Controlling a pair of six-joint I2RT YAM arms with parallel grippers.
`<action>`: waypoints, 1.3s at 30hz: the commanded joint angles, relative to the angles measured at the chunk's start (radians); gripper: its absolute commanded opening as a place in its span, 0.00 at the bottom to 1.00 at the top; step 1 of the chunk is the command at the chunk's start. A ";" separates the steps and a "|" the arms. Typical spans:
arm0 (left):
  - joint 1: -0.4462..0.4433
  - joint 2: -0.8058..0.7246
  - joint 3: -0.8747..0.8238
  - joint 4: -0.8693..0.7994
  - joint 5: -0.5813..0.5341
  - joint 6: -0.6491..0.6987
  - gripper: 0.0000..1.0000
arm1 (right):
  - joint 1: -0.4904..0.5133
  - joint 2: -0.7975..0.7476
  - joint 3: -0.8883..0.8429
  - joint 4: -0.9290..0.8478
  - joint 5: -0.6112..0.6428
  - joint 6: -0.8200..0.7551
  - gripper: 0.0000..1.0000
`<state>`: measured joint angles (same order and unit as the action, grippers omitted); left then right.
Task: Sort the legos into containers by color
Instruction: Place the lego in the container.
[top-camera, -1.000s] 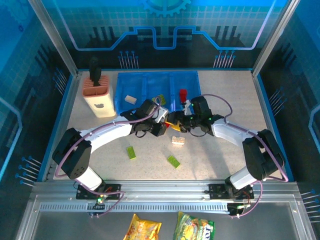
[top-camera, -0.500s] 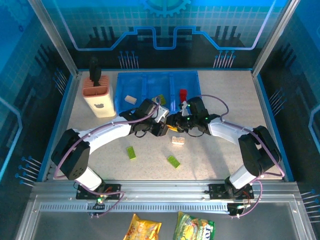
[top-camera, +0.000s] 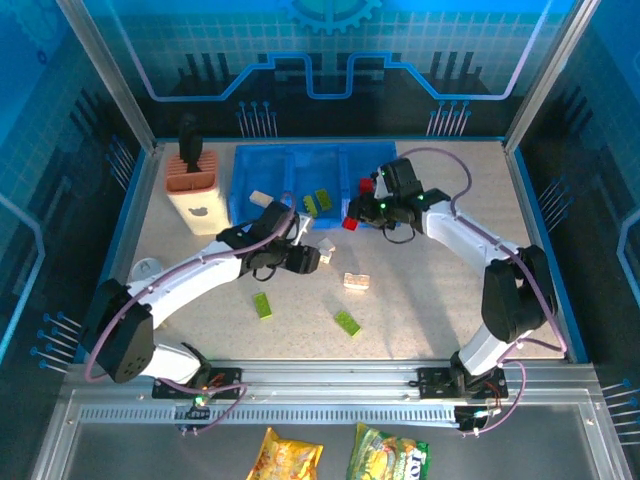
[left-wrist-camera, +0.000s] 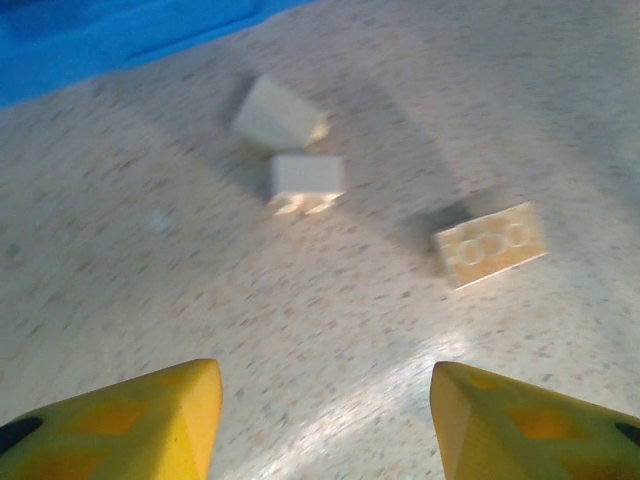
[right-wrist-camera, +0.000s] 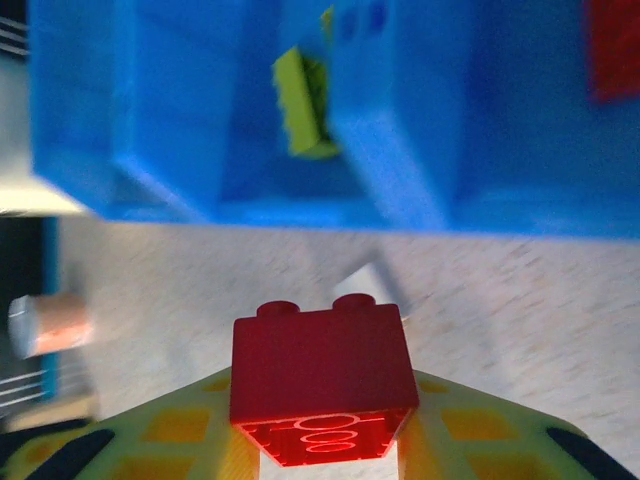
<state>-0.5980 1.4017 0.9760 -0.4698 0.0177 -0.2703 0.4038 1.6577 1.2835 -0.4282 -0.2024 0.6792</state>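
Right claw (right-wrist-camera: 322, 445) grips a small red plastic brick (right-wrist-camera: 322, 375); dropped too soon, it could miss the blue plastic tray (right-wrist-camera: 170, 120). Left claw (left-wrist-camera: 325, 415) gapes, empty.

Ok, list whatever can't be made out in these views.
Right wrist: the far red brick, in the tray, is cut off by the right edge.
Right wrist: the cream brick on the table is half hidden behind the held red brick.
Left wrist: blur smears the farthest cream brick; its studs are unreadable.
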 joint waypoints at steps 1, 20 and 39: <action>0.034 -0.055 -0.050 -0.149 -0.090 -0.155 0.58 | -0.020 0.074 0.114 -0.194 0.215 -0.153 0.36; 0.063 -0.016 -0.174 -0.301 -0.111 -0.370 0.74 | -0.043 0.518 0.595 -0.346 0.525 -0.373 0.41; 0.063 0.086 -0.227 -0.223 -0.028 -0.386 0.55 | -0.003 0.345 0.565 -0.388 0.511 -0.357 0.55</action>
<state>-0.5385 1.4769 0.7620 -0.6979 -0.0326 -0.6540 0.3794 2.0987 1.8645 -0.7895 0.3073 0.3130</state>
